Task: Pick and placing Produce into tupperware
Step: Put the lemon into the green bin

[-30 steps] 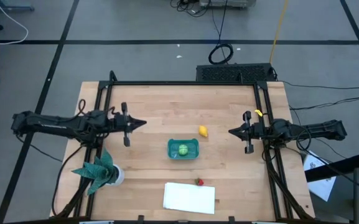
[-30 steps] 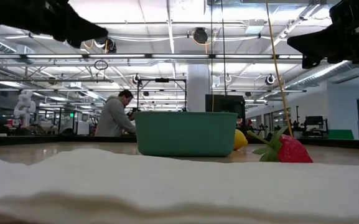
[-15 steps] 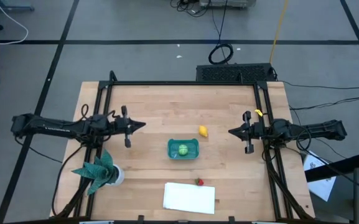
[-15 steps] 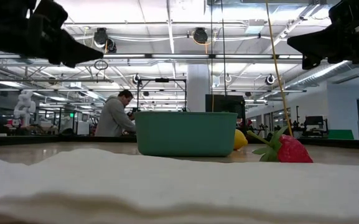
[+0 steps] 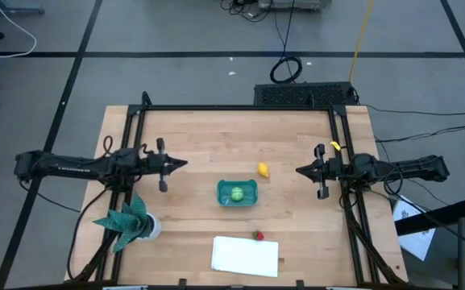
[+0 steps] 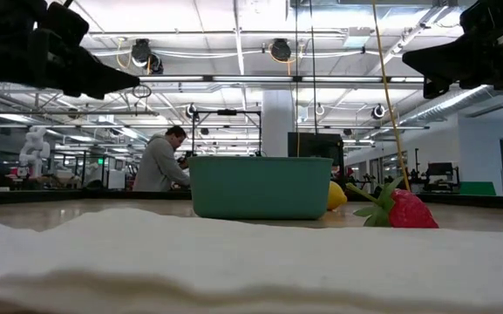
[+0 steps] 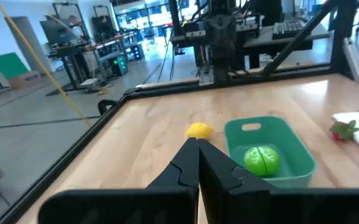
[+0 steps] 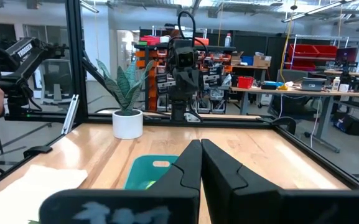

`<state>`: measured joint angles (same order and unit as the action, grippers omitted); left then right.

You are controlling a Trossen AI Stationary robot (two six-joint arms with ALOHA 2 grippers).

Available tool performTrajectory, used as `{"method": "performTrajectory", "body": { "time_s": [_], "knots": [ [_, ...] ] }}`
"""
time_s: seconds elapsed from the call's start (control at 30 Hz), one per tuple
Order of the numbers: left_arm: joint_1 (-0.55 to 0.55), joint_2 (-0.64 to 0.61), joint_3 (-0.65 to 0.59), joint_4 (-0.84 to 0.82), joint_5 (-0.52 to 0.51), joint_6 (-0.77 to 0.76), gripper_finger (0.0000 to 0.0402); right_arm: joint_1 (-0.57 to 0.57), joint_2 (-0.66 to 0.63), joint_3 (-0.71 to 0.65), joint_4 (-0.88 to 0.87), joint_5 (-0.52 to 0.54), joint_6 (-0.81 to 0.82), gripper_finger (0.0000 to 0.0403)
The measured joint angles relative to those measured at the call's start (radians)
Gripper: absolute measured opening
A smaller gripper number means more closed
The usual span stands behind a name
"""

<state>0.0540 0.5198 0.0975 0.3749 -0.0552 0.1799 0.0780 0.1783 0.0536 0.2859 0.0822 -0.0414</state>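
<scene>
Wooden surface [image 5: 200,137] framed by black rails, grey floor with cables around it, and beyond it an open workshop with a person [image 6: 159,160] at a bench. Green tub [image 5: 237,193] at mid-surface with the green ball [image 5: 236,194] inside; lemon [image 5: 262,169] just beside its far corner, strawberry [image 5: 258,235] touching the white cloth [image 5: 245,256], potted plant [image 5: 129,218] near the left edge. Left claw [image 5: 182,162] and right claw [image 5: 301,171] both pressed together, raised well apart at either side of the tub, nothing between them and the fruit.

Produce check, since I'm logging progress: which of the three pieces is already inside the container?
The round green piece; it lies inside the teal container. The yellow lemon and the red strawberry are out on the table.
</scene>
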Motion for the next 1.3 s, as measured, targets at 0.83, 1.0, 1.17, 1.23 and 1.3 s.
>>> {"method": "performTrajectory", "body": {
  "time_s": [0.83, 1.0, 1.17, 1.23, 1.3],
  "knots": [
    [0.015, -0.090, -0.042, -0.056, -0.020, 0.025, 0.0000, 0.000, 0.000, 0.000, -0.008, 0.000, 0.023, 0.0000],
    [0.015, -0.089, -0.042, -0.056, -0.021, 0.025, 0.0000, 0.000, 0.000, 0.000, -0.008, 0.000, 0.023, 0.0000],
    [0.015, -0.089, -0.042, -0.056, -0.021, 0.024, 0.0001, 0.000, 0.000, 0.000, -0.008, 0.000, 0.018, 0.0000],
    [0.015, -0.089, -0.042, -0.056, -0.021, 0.024, 0.0001, 0.000, 0.000, 0.000, -0.008, 0.000, 0.014, 0.0000],
    [0.015, -0.089, -0.042, -0.056, -0.021, 0.023, 0.0001, 0.000, 0.000, 0.000, -0.008, 0.000, 0.013, 0.0000]
  ]
}}
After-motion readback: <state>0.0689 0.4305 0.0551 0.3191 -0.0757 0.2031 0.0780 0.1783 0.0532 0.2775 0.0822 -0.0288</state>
